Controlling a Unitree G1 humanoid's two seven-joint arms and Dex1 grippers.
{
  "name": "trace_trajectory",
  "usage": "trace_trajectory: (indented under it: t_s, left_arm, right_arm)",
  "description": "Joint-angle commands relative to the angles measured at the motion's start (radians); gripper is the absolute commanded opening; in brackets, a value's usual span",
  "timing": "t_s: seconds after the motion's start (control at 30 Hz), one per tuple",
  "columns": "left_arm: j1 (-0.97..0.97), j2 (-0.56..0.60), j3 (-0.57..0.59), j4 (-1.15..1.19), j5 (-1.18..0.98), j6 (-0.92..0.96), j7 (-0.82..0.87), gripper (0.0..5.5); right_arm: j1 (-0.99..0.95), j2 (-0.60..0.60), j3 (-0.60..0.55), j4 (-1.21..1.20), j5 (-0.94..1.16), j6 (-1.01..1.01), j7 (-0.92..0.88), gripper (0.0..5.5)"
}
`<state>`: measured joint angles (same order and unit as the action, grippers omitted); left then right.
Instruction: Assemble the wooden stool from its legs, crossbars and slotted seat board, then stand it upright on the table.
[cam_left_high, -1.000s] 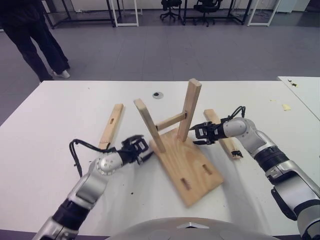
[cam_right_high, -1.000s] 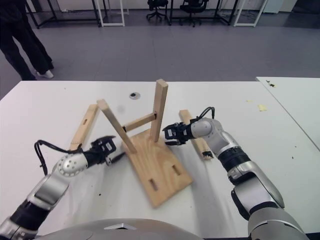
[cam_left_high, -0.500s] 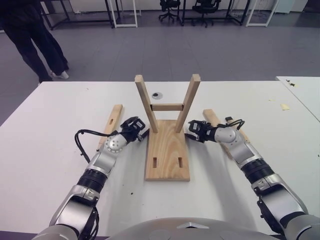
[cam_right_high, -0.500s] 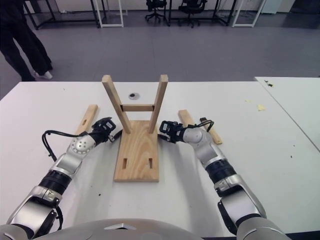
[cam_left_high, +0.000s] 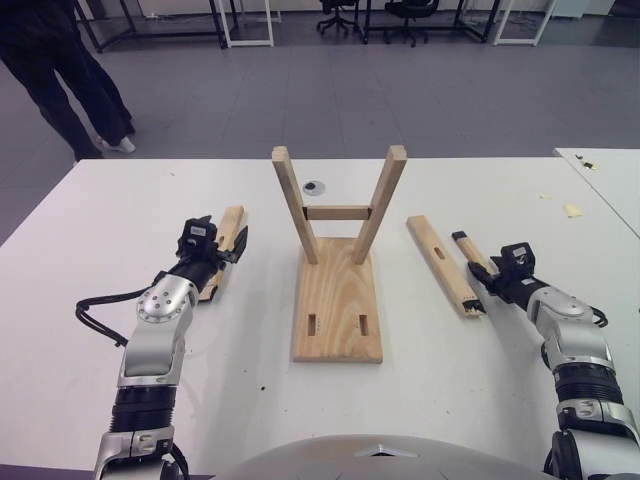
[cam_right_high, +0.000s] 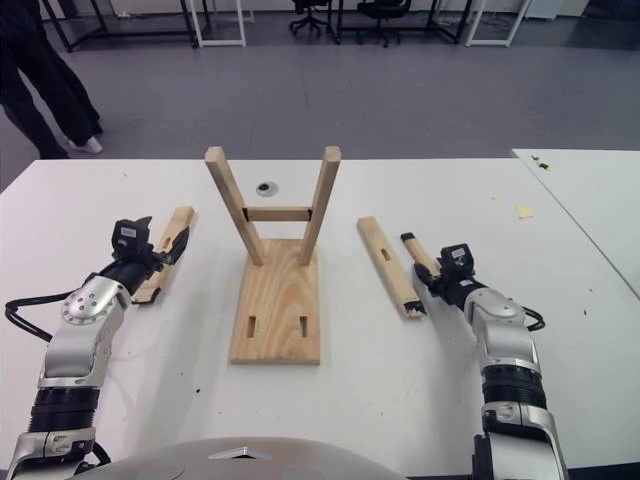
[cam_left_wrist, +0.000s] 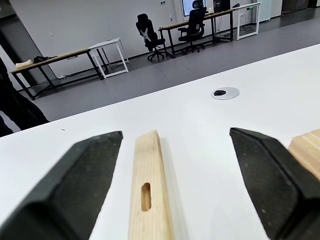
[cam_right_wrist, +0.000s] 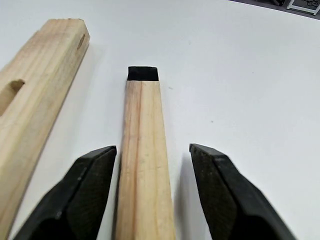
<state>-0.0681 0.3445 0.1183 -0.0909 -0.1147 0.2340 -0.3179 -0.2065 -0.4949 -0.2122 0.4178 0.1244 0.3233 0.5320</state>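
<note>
Can't see the near end of the slotted leg (cam_left_wrist: 146, 195) inside the left claw (cam_left_wrist: 175, 135), chopped off by the frame edge. Same deal with the crossbar (cam_right_wrist: 142, 115) inside the right claw (cam_right_wrist: 151, 149). From the head cameras, partly covered by each claw.

Left end effector (cam_left_wrist: 175, 132) moved to leg (cam_left_wrist: 146, 175), right end effector (cam_right_wrist: 150, 149) to crossbar (cam_right_wrist: 142, 100).

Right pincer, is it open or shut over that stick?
Open. On the right pincer, the fingers stand spread either side of the black-tipped crossbar lying on the table, wider than the wood.
</note>
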Motion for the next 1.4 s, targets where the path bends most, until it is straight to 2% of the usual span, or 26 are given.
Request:
trace_trajectory:
  t_s: [0.03, 0.23, 0.3, 0.4, 0.47, 0.57, 0.67, 0.73, 1.1, 1.37, 1.4]
  left_arm:
    - [-0.002, -0.006, -0.005, -0.033, -0.011, 0.039, 0.002, 3.97]
    - [-0.149, 0.032, 0.165, -0.108, -0.147, 0.132, 0.045, 3.97]
    - [-0.229, 0.066, 0.213, -0.141, -0.202, 0.182, 0.041, 3.97]
    - [-0.45, 0.092, 0.234, -0.167, -0.361, 0.281, 0.008, 3.97]
    - [-0.641, 0.025, 0.247, -0.154, -0.561, 0.387, 0.031, 3.97]
    - [-0.84, -0.118, 0.241, -0.118, -0.884, 0.528, 0.092, 3.97]
    - [-0.914, -0.203, 0.226, -0.05, -1.019, 0.579, 0.155, 3.97]
    - [-0.928, -0.221, 0.219, -0.036, -1.062, 0.589, 0.183, 3.97]
    - [-0.846, -0.216, 0.18, -0.115, -1.138, 0.575, 0.237, 2.2]
    - [-0.822, -0.206, 0.141, -0.154, -1.141, 0.566, 0.216, 0.69]
    - [-0.822, -0.205, 0.139, -0.156, -1.142, 0.563, 0.211, 0.65]
  right_arm:
    - [0.029, -0.013, 0.054, 0.053, -0.028, 0.067, 0.013, 2.55]
    - [0.037, -0.002, 0.07, 0.046, -0.023, 0.057, -0.017, 1.52]
    - [0.035, 0.007, 0.059, 0.019, -0.009, 0.062, -0.036, 1.34]
    - [-0.087, 0.005, -0.076, -0.12, 0.077, -0.024, -0.12, 1.33]
    - [-0.231, -0.023, -0.13, -0.305, 0.123, -0.073, -0.161, 1.33]
    - [-0.421, -0.017, 0.014, -0.625, 0.113, -0.08, -0.129, 1.33]
    - [-0.485, 0.065, 0.229, -0.791, 0.066, -0.103, -0.097, 1.32]
    - [-0.494, 0.098, 0.301, -0.835, 0.044, -0.113, -0.097, 1.32]
    - [-0.481, 0.105, 0.304, -0.843, 0.017, -0.107, -0.089, 1.32]
    - [-0.46, 0.104, 0.303, -0.839, 0.009, -0.108, -0.069, 1.32]
    - [-0.458, 0.104, 0.303, -0.839, 0.009, -0.108, -0.066, 1.32]
